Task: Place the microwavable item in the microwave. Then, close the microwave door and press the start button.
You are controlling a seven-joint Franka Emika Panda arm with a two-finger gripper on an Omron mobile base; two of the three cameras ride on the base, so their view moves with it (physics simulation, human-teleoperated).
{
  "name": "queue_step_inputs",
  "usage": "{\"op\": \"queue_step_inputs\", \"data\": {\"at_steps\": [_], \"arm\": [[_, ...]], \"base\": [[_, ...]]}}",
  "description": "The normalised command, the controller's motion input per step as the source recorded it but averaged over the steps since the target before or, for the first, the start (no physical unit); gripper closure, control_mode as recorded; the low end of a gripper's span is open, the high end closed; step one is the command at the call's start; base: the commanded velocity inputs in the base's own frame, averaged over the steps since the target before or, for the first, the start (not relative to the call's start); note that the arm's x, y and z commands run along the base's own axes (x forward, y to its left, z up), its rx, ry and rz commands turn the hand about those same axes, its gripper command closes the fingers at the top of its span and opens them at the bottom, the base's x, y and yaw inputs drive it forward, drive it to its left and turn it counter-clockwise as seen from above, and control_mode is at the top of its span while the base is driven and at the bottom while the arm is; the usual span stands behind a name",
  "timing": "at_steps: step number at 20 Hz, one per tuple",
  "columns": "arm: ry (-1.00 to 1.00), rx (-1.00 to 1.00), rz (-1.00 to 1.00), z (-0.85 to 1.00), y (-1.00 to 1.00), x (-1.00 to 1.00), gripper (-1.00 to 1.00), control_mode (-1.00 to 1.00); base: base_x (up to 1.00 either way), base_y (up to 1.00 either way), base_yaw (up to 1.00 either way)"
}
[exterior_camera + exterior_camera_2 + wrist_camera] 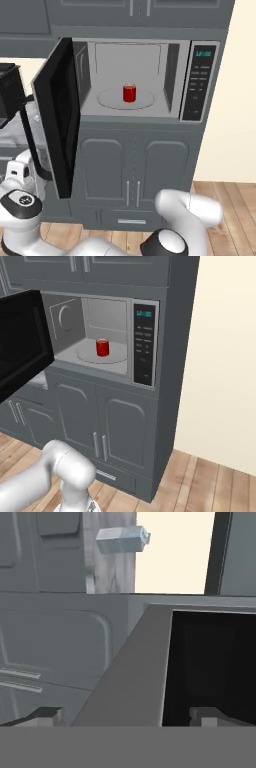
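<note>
The microwavable item [129,93] [102,347], a small red cylinder, stands upright on the glass turntable [112,99] inside the microwave [170,45] [70,363]. The microwave door [62,115] [20,346] is swung wide open to the left. In the hand view my gripper [130,717] is open and holds nothing. Its fingertips [50,714] sit close against the door [135,672], one on each side of the edge between the silver frame and the black window. The dark control panel [200,82] [144,343] with a teal display is at the microwave's right.
A black coffee machine [10,95] stands on the counter left of the open door. A pale blue-grey carton [122,539] shows beyond the door in the hand view. Grey cabinet doors [135,170] are below the microwave, a cream wall [225,356] to the right, and wood floor [210,486] below.
</note>
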Motion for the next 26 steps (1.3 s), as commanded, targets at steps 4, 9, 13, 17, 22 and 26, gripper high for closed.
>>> {"op": "queue_step_inputs", "data": {"at_steps": [4, 9, 13, 17, 22, 26], "arm": [[0.0, 0.02, -0.13, 0.04, -1.0, 0.0, -1.0, -1.0], [0.0, 0.05, -0.11, 0.02, -1.0, 0.03, -1.0, -1.0], [0.0, 0.08, -0.09, 0.0, -1.0, 0.16, -1.0, -1.0], [0.0, 0.1, -0.05, 0.01, -1.0, 0.24, -1.0, -1.0], [0.0, 0.12, -0.02, 0.0, -1.0, 0.38, -1.0, -1.0], [-0.01, 0.14, 0.0, 0.0, -1.0, 0.58, -1.0, -1.0]], "base": [[0.0, 0.0, 0.0], [0.0, 0.0, 0.0], [0.0, 0.0, 0.0], [0.0, 0.0, 0.0], [0.0, 0.0, 0.0], [0.0, 0.0, 0.0]]}}
